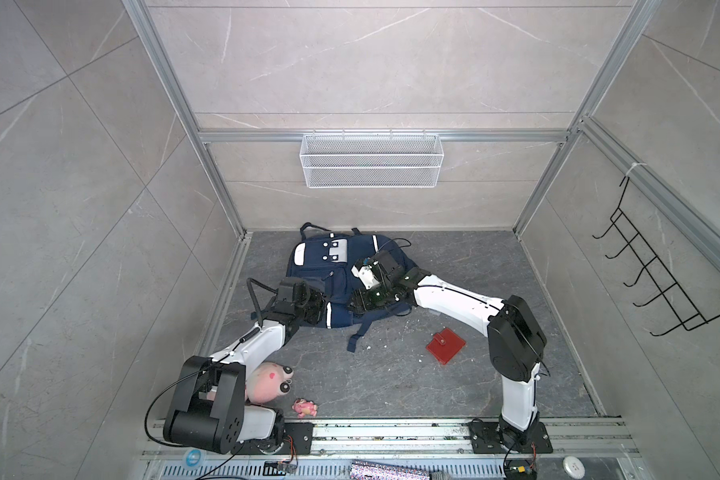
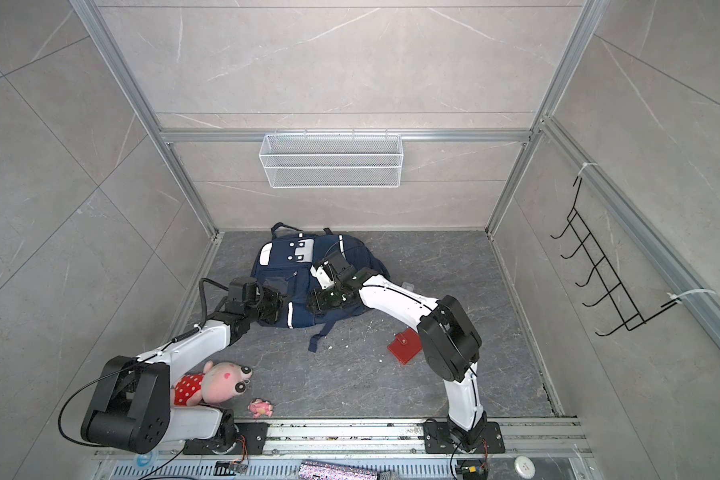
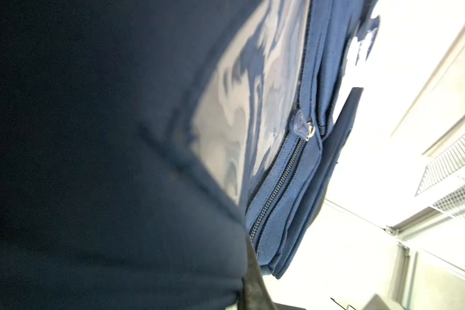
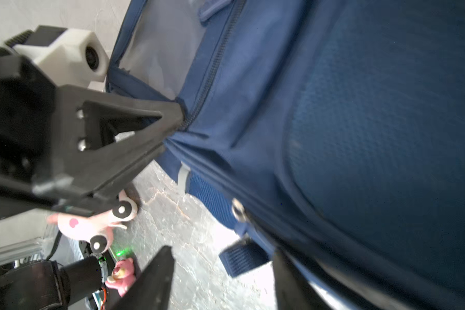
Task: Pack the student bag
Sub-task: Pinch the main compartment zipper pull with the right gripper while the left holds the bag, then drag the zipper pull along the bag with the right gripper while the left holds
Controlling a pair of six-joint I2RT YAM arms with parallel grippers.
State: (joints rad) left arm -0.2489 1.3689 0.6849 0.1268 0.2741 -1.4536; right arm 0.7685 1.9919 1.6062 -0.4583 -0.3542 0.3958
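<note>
Two elbows bent, wrists low over the floppy navy woven student bag (image 1: 337, 291): left gripper (image 4: 179, 118) pinches its zipper hem; right gripper (image 4: 223, 268) jaws apart, possibly brushing fabric.

Rear centre: student bag (image 1: 341, 291); wallet (image 1: 445, 345) nearer, right; plush (image 1: 269, 382) front left.

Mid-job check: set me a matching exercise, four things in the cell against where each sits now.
1 student bag; 2 red wallet; 3 pink plush toy; 4 wire basket.
A hung on the back wall; B floor, beside the small pink figure; C pinched by the left gripper; D floor, apart from the bag.
Pairs: 1-C, 2-D, 3-B, 4-A.
</note>
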